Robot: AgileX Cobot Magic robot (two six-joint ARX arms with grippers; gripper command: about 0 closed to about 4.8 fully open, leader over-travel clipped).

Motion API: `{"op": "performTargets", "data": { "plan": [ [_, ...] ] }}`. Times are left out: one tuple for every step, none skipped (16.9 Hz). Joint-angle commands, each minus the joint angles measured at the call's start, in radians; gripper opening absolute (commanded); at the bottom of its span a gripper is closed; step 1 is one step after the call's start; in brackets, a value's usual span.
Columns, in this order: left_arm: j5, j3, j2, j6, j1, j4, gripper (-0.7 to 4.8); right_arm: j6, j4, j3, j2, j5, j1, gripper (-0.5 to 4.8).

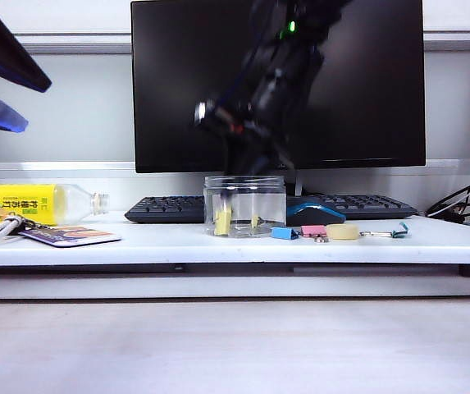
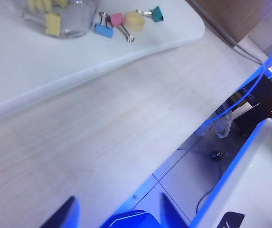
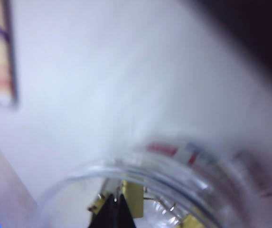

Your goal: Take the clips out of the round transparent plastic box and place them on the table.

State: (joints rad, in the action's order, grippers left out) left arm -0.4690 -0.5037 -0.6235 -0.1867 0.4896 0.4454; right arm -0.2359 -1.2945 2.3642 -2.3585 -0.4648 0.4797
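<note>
While the right gripper (image 3: 115, 209) sits pressed together inside the round transparent plastic box (image 1: 244, 205) among the clips (image 3: 132, 197), grasping appears under way; next, lift clear onto the table (image 1: 177, 244). Left gripper (image 2: 119, 206) hangs spread, well apart.

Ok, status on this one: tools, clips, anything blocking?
Right tool shut, down inside the round transparent box among yellow clips. Left tool open, idle off the table. Nothing blocking.

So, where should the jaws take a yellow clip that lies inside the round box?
Probably from above, through the open mouth of the round box, since its clear wall surrounds the clips. Grip a clip's flat yellow body. The right gripper is already there, shut.
</note>
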Motion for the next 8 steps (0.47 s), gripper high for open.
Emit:
{"op": "performTargets", "data": {
  "plan": [
    [-0.003,-0.006,0.001,0.015,0.000,-0.006,2.29,-0.003,-0.048,0.131,0.010,0.003,0.001,-0.05],
    [-0.003,-0.006,0.001,0.015,0.000,-0.006,2.29,-0.003,-0.055,0.137,0.012,0.003,0.001,-0.05],
    [-0.003,-0.006,0.001,0.015,0.000,-0.006,2.29,-0.003,-0.061,0.137,0.024,0.022,0.000,-0.05],
    [-0.003,-0.006,0.001,0.016,0.000,-0.006,2.29,-0.004,-0.066,0.137,0.033,0.048,0.000,-0.05],
    [-0.003,-0.006,0.001,0.016,0.000,-0.006,2.29,-0.004,-0.072,0.137,0.046,0.070,0.000,-0.05],
    [-0.003,-0.006,0.001,0.016,0.000,-0.006,2.29,-0.004,-0.073,0.137,0.054,0.074,0.000,-0.05],
    [-0.003,-0.006,0.001,0.016,0.000,-0.006,2.29,-0.004,-0.073,0.137,0.067,0.076,-0.002,-0.05],
    [-0.003,-0.006,0.001,0.016,0.000,-0.006,2.29,-0.009,-0.073,0.137,0.076,0.092,-0.002,-0.05]
  ]
}}
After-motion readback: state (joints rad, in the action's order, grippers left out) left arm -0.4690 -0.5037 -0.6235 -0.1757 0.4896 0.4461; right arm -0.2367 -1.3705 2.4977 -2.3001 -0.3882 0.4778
